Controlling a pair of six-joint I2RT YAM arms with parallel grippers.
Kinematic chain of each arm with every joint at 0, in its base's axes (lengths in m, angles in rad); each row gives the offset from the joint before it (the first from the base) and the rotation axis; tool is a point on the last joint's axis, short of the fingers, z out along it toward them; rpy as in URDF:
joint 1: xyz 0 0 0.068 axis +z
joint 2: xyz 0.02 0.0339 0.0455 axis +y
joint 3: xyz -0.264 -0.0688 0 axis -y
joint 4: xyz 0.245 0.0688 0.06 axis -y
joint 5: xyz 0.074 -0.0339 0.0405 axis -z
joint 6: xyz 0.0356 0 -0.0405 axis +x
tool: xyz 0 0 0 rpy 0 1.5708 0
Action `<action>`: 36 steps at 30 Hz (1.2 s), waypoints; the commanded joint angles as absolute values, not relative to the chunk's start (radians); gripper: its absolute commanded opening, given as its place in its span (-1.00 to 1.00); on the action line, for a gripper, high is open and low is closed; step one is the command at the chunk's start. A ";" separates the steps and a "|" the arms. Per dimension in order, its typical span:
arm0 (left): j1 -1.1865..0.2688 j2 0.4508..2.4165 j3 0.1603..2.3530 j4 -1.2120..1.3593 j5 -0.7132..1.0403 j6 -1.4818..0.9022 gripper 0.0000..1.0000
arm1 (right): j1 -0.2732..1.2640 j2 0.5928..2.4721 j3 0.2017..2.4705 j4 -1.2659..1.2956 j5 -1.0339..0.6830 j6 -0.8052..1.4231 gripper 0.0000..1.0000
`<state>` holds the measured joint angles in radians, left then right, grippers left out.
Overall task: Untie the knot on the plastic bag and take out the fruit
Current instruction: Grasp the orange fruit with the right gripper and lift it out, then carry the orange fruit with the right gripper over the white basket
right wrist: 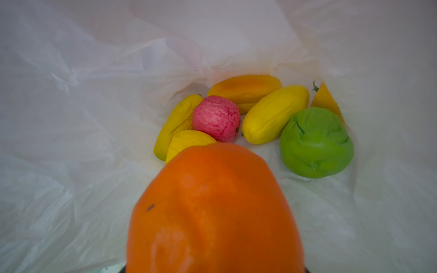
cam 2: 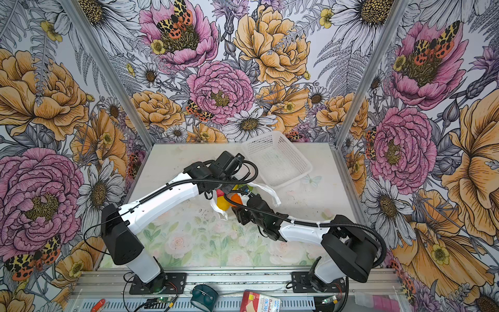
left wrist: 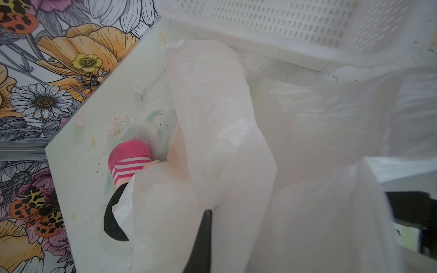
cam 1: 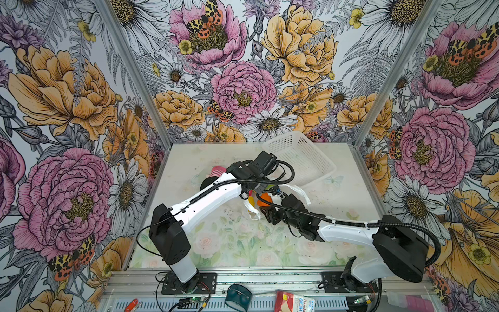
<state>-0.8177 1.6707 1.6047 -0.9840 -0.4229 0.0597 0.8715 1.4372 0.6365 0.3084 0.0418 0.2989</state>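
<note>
At the middle of the table (cam 1: 243, 243), the bag (cam 1: 298, 190) lies open with both arms at it. No knot shows, and its handles lie loose on either side. The left gripper (left wrist: 208, 214) has its jaws fully closed, pinching a fold of the bag's film and lifting that side of the mouth.

The right gripper (cam 1: 270, 200) reaches into the mouth from the near right. Its jaws are hidden behind the orange fruit (right wrist: 212, 208), which fills the near part of the right wrist view just where they meet. It looks clamped between them, about half open around its width, with its long axis pointing deeper into the bag.

The other fruit lies straight ahead of those jaws on the bag's floor:
- the green one (right wrist: 316, 141), off to one side
- the pink one (right wrist: 216, 118), touching the yellow ones (right wrist: 274, 113) around it

The way out is probably back along the right arm's own line, through the mouth the left arm props open. The basket (cam 1: 299, 154) stands just beyond the bag, nearer the right arm. A sagging film edge could catch the fruit.
</note>
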 commanded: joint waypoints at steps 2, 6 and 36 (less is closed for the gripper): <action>-0.787 1.709 1.611 -1.019 -0.509 0.062 -1.00 | 0.880 1.294 0.697 0.416 -0.112 0.163 -0.60; -0.763 1.717 1.650 -1.038 -0.434 0.042 -1.00 | 0.884 1.181 0.586 0.460 -0.119 0.158 -0.60; -0.693 1.677 1.648 -1.021 -0.411 0.030 -1.00 | 0.508 1.098 1.054 0.114 0.113 0.323 -1.00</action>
